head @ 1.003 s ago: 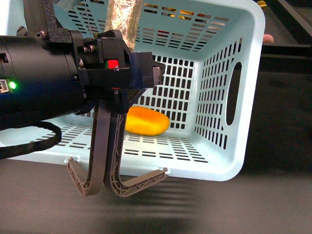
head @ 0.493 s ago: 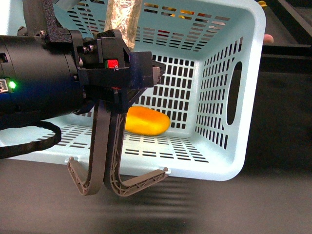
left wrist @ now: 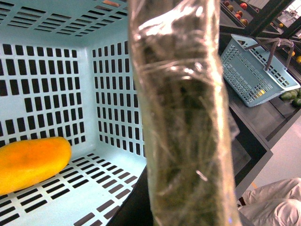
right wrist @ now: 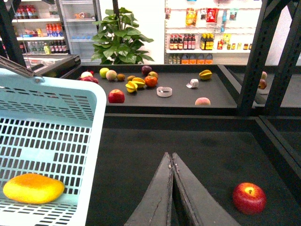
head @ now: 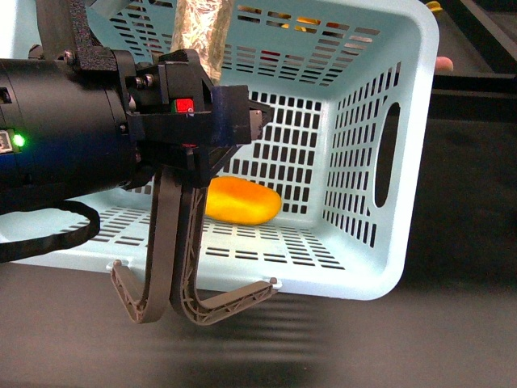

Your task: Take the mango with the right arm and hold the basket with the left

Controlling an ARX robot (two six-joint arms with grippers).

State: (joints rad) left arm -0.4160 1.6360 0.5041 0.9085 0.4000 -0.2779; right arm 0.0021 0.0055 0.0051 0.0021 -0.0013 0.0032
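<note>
Reaching the mango [right wrist: 33, 188], lying inside the basket [right wrist: 70, 88] lengthwise along its near wall, requires the right tool [right wrist: 170, 157], pressed together and empty outside the side wall, to cross that rim.

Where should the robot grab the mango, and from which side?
Around its narrow middle, from above. The mango lies flat on the basket floor, walls all round, so the open top is probably the only way in. The right gripper is shut and must open first.
</note>
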